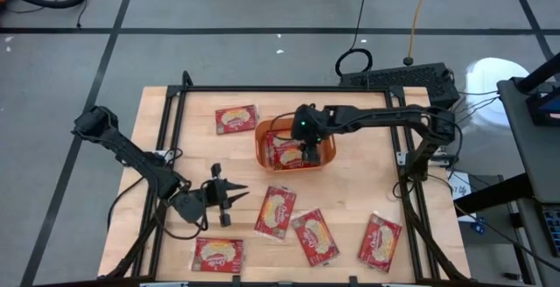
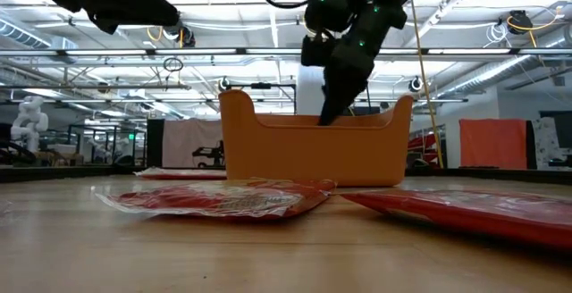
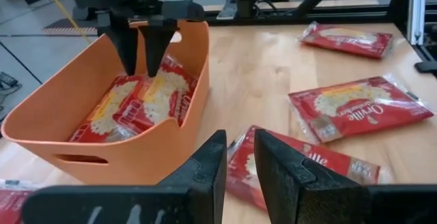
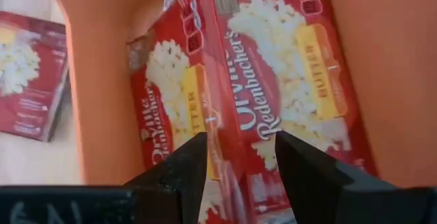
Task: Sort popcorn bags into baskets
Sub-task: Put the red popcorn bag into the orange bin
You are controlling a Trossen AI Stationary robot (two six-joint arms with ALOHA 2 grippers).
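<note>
Wooden table (image 1: 350, 195) strewn with popcorn bags (image 1: 275, 211); right gripper (image 1: 310, 153) parted, empty, inside basket (image 1: 264, 150).

Right hand (image 1: 309, 153) fills orange bin (image 1: 262, 134); bare table (image 1: 367, 191) between loose packets.

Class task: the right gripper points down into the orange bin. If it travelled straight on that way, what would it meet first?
Most likely the popcorn bags lying in the orange bin: the right gripper, fingers open, points at the top packet.
</note>
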